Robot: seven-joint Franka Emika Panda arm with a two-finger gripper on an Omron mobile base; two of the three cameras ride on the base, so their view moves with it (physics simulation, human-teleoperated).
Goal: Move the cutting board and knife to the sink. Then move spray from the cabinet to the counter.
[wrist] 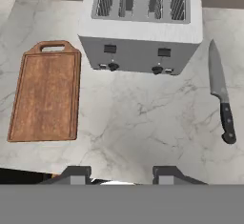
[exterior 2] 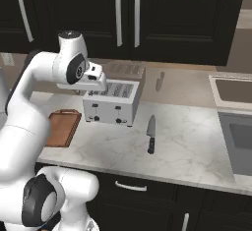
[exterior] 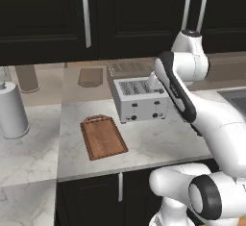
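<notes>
The reddish-brown cutting board (exterior: pixel 103 136) (exterior 2: pixel 63 128) (wrist: pixel 46 94) lies flat on the marble counter (exterior: pixel 158 145) (exterior 2: pixel 192 141), left of a toaster, with its loop handle pointing toward the wall. The black-handled knife (exterior 2: pixel 151 136) (wrist: pixel 222 99) rests on the counter right of the toaster, blade toward the wall. My gripper (wrist: pixel 121 175) hangs above the counter in front of the toaster, between board and knife, open with nothing between its fingers. The grey sink (exterior 2: pixel 225 144) (exterior: pixel 236 97) sits at the far right. The near-black cabinet (exterior 2: pixel 162 14) (exterior: pixel 134 13) has its doors closed. The spray is hidden.
A silver four-slot toaster (exterior: pixel 141 97) (exterior 2: pixel 112 102) (wrist: pixel 140 25) stands against the wall between board and knife. A white paper-towel roll (exterior: pixel 10 110) stands at the far left. Bare marble lies between the knife and the sink.
</notes>
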